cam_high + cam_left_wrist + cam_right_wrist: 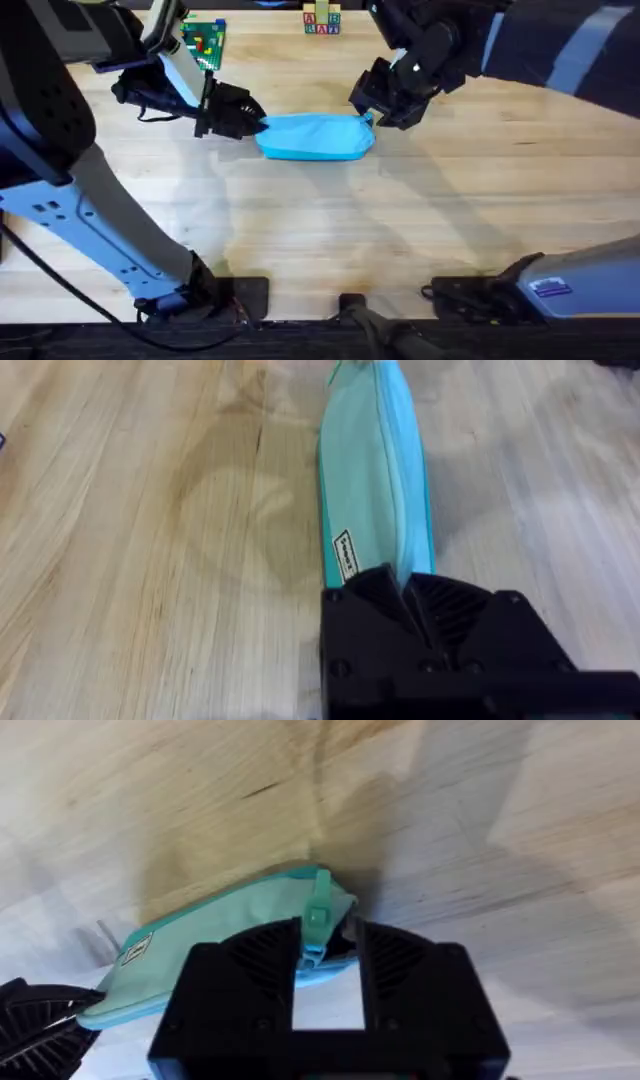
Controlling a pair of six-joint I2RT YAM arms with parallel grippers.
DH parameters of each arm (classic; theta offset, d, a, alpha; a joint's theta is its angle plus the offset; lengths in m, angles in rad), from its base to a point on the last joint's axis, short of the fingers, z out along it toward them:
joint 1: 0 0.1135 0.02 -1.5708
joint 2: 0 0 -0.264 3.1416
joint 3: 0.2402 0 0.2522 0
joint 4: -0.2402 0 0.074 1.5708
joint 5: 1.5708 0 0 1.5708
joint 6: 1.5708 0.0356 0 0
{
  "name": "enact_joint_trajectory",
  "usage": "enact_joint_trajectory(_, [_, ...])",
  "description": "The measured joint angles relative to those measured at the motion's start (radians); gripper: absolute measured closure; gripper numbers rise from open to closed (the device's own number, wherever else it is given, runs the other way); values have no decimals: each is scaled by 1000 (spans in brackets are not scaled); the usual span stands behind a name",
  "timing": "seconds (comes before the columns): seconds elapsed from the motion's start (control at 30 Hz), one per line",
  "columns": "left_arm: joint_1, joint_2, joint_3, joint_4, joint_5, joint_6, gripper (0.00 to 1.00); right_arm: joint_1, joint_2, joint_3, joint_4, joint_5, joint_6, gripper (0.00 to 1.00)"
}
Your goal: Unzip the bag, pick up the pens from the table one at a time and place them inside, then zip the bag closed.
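The light blue bag (315, 137) is held lengthwise above the middle of the table (420, 230), and its zipper looks closed along the top. My left gripper (255, 122) is at its left end. In the left wrist view that gripper (405, 592) is shut on the fabric of the bag (375, 470). My right gripper (372, 112) hovers at the right end. In the right wrist view this gripper (330, 955) is slightly open, and the teal pull tab (318, 910) of the bag (230, 935) hangs in the gap by one finger. The pens are out of view.
A green baseplate with coloured bricks (205, 40) sits at the back left. A small stack of letter blocks (321, 22) stands at the back centre. Bare wood stretches in front of the bag toward the arm bases.
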Motion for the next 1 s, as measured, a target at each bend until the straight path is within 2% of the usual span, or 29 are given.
enact_joint_trajectory(0.1, [0, 0, 0, 0, 0, 0, 958, 0, 0, 0, 1, -3, 0, 717])
enact_joint_trajectory(0.23, [0, 0, 0, 0, 0, 0, 958, 0, 0, 0, 1, -9, -1, 736])
enact_joint_trajectory(0.33, [0, 0, 0, 0, 0, 0, 958, 0, 0, 0, 3, -18, 1, 824])
enact_joint_trajectory(0.57, [0, 0, 0, 0, 0, 0, 958, 0, 0, 0, 4, -24, 4, 958])
enact_joint_trajectory(1.0, [0, 0, 0, 0, 0, 0, 958, 0, -3, 0, 2, -25, 3, 970])
